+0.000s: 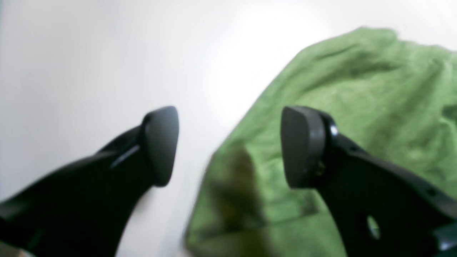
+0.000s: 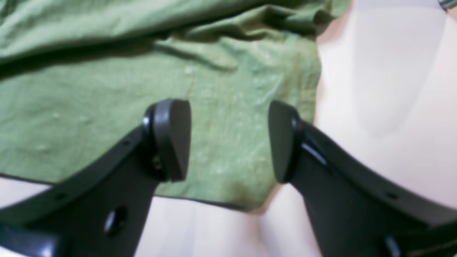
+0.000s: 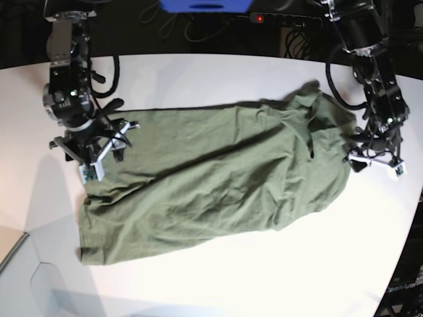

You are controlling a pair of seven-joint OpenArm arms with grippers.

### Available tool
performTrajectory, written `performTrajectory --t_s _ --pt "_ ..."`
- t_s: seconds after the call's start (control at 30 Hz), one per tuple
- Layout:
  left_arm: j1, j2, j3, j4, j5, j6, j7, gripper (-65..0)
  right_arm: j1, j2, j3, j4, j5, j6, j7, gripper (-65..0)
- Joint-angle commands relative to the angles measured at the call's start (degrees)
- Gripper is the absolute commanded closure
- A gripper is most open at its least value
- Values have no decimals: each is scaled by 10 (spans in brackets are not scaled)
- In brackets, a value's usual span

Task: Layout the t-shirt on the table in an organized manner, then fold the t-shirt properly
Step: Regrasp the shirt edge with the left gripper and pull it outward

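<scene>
The olive-green t-shirt (image 3: 218, 178) lies wrinkled across the white table (image 3: 218, 72), stretched from the front left to a bunched part at the right. My left gripper (image 1: 230, 146) hangs open at the shirt's right edge (image 1: 357, 89). A blurred corner of cloth lies below its fingers, and nothing is pinched between them. In the base view the left gripper (image 3: 373, 158) sits just off the shirt's right side. My right gripper (image 2: 228, 139) is open above a flat corner of the shirt (image 2: 232, 107), holding nothing. It shows at the shirt's left end (image 3: 92, 162).
Black cables and a power strip with a red light (image 3: 259, 18) run along the back, beside a blue object (image 3: 205, 5). The table's curved edge falls off at the far right (image 3: 410, 224) and front left (image 3: 13, 254).
</scene>
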Motion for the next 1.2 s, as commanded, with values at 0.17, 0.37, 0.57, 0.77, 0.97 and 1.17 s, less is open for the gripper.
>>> performTrajectory --t_s 0.17,0.37,0.57,0.77,0.97,1.17 --pt "-54 -9 47 -84 -3 -1 -10 -436 5 3 5 10 -1 -2 15 -348" --pt "-59 -9 49 -108 -3 -1 -11 -436 -4 6 5 29 -2 -2 15 -348" --pt "-53 -6 49 -116 -4 -2 -11 -292 -4 6 5 29 -2 -2 15 -348" --pt "-48 -5 45 -132 -7 -2 -11 0 -4 6 5 29 -2 -2 15 -348" --pt "25 14 42 23 -8 -2 -11 -2 -3 7 5 29 -2 -2 17 -348" --pt "132 69 14 317 -8 -3 -11 -2 -3 7 5 28 -2 -2 18 -348"
